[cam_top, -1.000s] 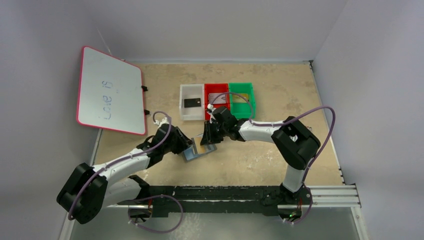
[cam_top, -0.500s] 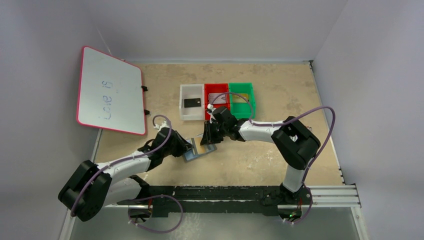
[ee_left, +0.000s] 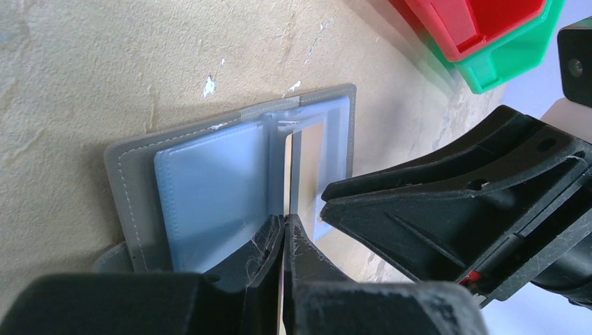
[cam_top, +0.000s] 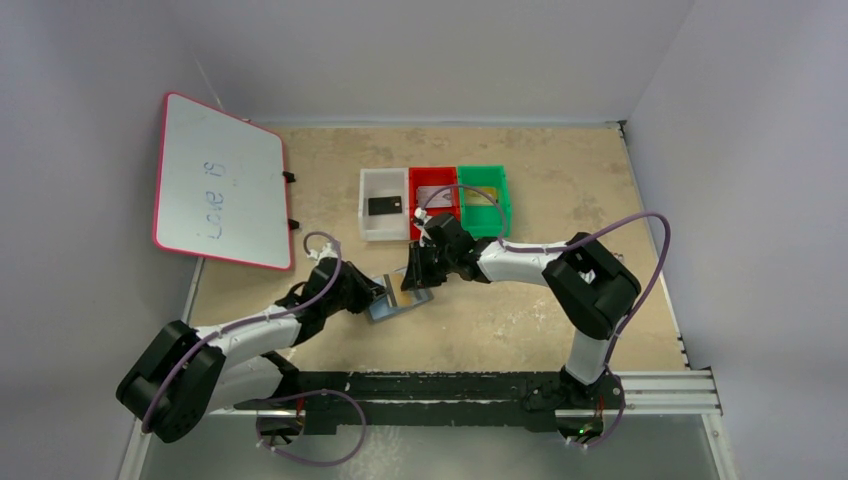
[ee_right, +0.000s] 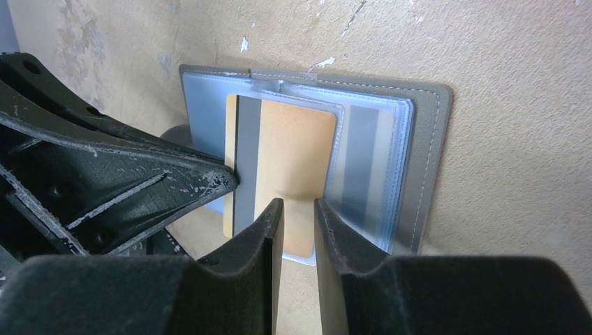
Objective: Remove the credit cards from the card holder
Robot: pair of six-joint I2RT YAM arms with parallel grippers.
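The grey card holder [cam_top: 398,302] [ee_right: 427,139] [ee_left: 129,181] lies open on the table. A gold credit card [ee_right: 293,157] with a grey stripe sticks partway out of its clear pockets. In the left wrist view this card [ee_left: 287,167] shows its striped face at a slant. My left gripper [cam_top: 376,294] [ee_left: 285,220] is shut on the card's edge. My right gripper [cam_top: 414,280] [ee_right: 298,206] hovers over the card's lower end, jaws a little apart with nothing between them. A black credit card [cam_top: 384,206] lies in the white tray, and a silvery one [cam_top: 434,194] in the red tray.
White tray [cam_top: 372,228], red tray [cam_top: 414,200] [ee_left: 475,21] and green tray [cam_top: 503,200] [ee_left: 502,66] stand in a row just behind the holder. A whiteboard [cam_top: 220,180] leans at the far left. The two grippers' fingers almost touch over the holder.
My left gripper has closed onto the gold card's edge, and its arm has shifted slightly. The right gripper and the holder have stayed put.
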